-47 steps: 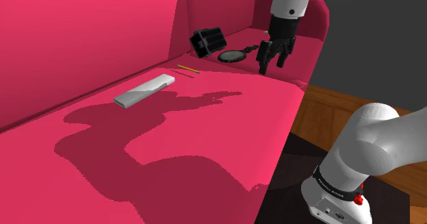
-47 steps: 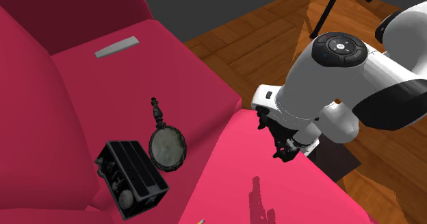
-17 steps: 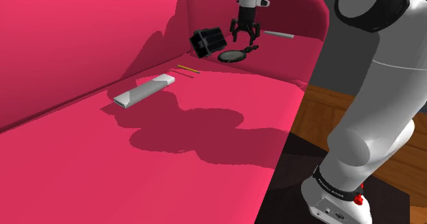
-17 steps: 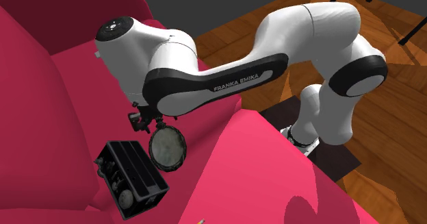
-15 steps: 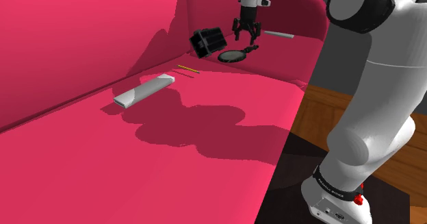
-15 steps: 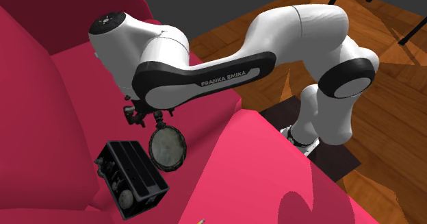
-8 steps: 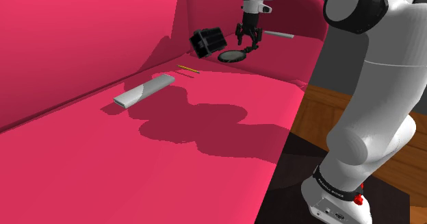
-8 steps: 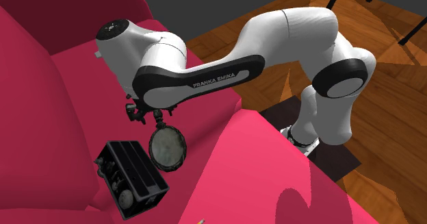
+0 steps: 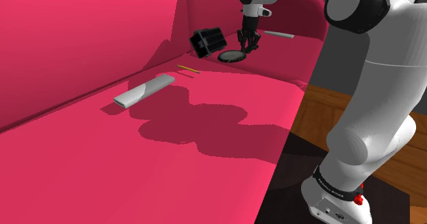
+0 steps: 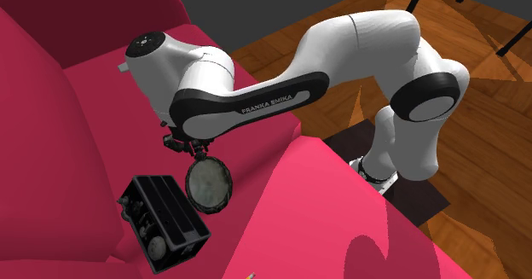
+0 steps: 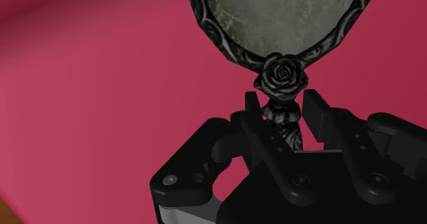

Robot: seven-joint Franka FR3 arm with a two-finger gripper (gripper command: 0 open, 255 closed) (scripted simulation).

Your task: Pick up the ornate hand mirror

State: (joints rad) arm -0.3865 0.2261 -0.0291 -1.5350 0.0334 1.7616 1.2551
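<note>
The hand mirror [image 9: 233, 55] lies flat on the red sofa seat, near the back corner. It has an oval greyish glass [image 11: 280, 10] in a dark ornate frame with a rose at the neck. My black gripper [image 9: 248, 44] stands straight down over the handle end. Seen from the wrist, the gripper [image 11: 282, 103] is shut on the thin dark handle just below the rose, one finger on each side. From the second exterior view, the mirror [image 10: 208, 183] lies beside a black box, with the gripper [image 10: 194, 148] at its handle.
A black open box [image 9: 207, 41] lies tipped next to the mirror against the sofa back. A grey-white bar [image 9: 144, 91] and a thin yellow stick [image 9: 187, 68] lie on the seat. Another grey bar [image 9: 278, 34] rests beyond the gripper. Wooden floor [image 10: 341, 21] lies past the sofa's edge.
The fingers have come together on the mirror's handle; half a second ago they stood apart around it. The arm has barely shifted and the mirror lies where it was.
</note>
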